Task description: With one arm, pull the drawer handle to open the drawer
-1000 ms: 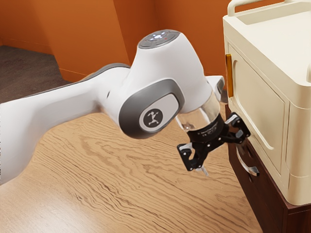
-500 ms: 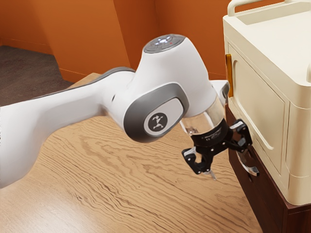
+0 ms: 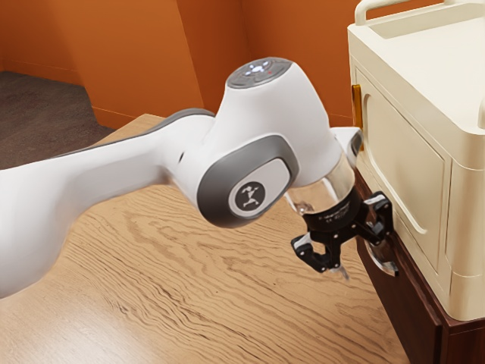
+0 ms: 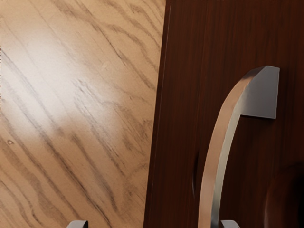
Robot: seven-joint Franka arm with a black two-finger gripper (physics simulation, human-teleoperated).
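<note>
Gripper (image 3: 364, 261), the black one, points downward beside the dark wooden drawer front (image 3: 403, 297), and its two fingers stand wide apart from each other. Metal handle (image 4: 212, 175) of the drawer is between these fingers, so far as the wrist view lets me see. One fingertip (image 4: 230, 224) is just beside the curved bar of the handle, and whether they touch, I cannot tell. Other fingertip (image 4: 78, 224) is well apart from the bar, over the light wood surface (image 4: 71, 123). So the handle is not clamped from two sides.

The handle is fixed on the drawer front, and its bar bows outward from the dark wood. Near it, on the same front, I see a small dark slit (image 4: 195, 175). If the drawer is fully closed or a little bit out, I cannot say with certainty.

White arm (image 3: 254, 144) comes from the exterior view's left and reaches to the right of this view. Above the drawer stands a cream-coloured cabinet (image 3: 405, 159), which has an upright golden handle (image 3: 358, 114) at the edge of its door. Orange walls (image 3: 136, 53) are behind.
</note>
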